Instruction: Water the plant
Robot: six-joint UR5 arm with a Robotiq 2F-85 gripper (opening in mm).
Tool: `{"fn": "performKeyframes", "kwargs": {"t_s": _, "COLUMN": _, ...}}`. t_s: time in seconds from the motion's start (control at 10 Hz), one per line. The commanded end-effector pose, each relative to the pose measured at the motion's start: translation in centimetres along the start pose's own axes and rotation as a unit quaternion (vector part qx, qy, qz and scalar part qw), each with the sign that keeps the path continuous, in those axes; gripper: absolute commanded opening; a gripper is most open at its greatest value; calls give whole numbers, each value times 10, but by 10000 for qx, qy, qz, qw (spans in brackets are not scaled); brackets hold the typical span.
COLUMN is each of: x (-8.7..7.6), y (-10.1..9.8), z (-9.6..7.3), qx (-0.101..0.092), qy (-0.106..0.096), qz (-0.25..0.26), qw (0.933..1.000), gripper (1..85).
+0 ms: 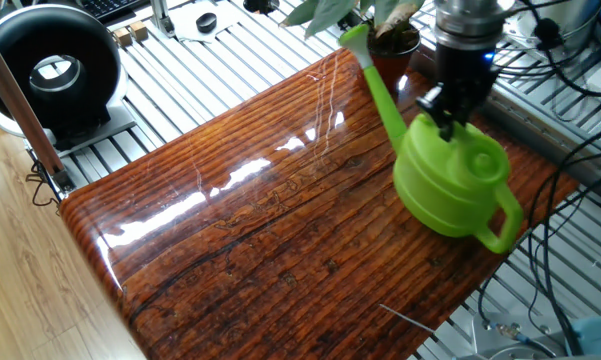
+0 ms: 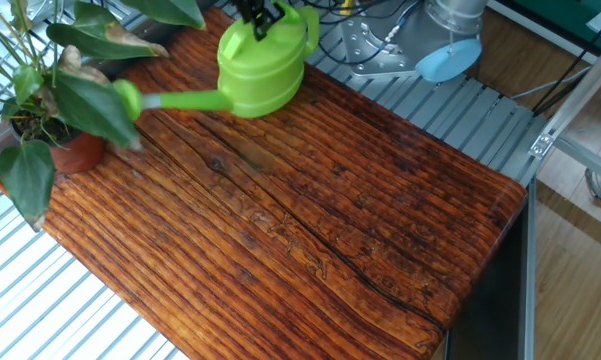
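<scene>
The plant (image 2: 55, 95) stands beyond the can's spout, apart from the pincer (image 1: 448, 118).

Most of the wooden table (image 2: 310, 230) lies open; the plant (image 2: 55, 100) and watering can (image 2: 260, 70) crowd one end

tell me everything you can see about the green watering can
The watering can is lime green and looks like plastic: a round squat body, a loop handle on one side and a long thin spout ending in a round rose. The gripper is clamped on its top. It is over the wooden table, its spout reaching toward the plant.
</scene>
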State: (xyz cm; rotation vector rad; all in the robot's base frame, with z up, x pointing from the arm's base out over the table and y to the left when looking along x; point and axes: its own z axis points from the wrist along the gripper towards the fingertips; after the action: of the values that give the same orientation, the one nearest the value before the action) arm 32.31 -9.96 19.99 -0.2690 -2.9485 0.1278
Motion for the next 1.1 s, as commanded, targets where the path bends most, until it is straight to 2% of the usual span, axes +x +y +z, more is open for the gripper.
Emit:
{"fn": "performKeyframes", "kwargs": {"t_s": 0.0, "x": 33, "y": -8, "z": -3, "qx": -11, "qy": 303, "qz": 13, "qw": 9995, "gripper": 13}}
{"fn": "performKeyframes", "kwargs": {"t_s": 0.3, "x": 31, "y": -11, "z": -1, "qx": 38, "qy": 342, "qz": -92, "qw": 9994, "gripper": 13}}
{"fn": "performKeyframes", "kwargs": {"t_s": 0.5, "x": 34, "y": -15, "z": 3, "qx": 24, "qy": 445, "qz": -113, "qw": 9989, "gripper": 13}}
{"fn": "performKeyframes", "kwargs": {"t_s": 0.8, "x": 46, "y": -13, "z": 8, "qx": -170, "qy": 628, "qz": -17, "qw": 9979, "gripper": 13}}
{"fn": "performKeyframes", "kwargs": {"t_s": 1.0, "x": 49, "y": -17, "z": 12, "qx": -194, "qy": 663, "qz": -33, "qw": 9976, "gripper": 13}}
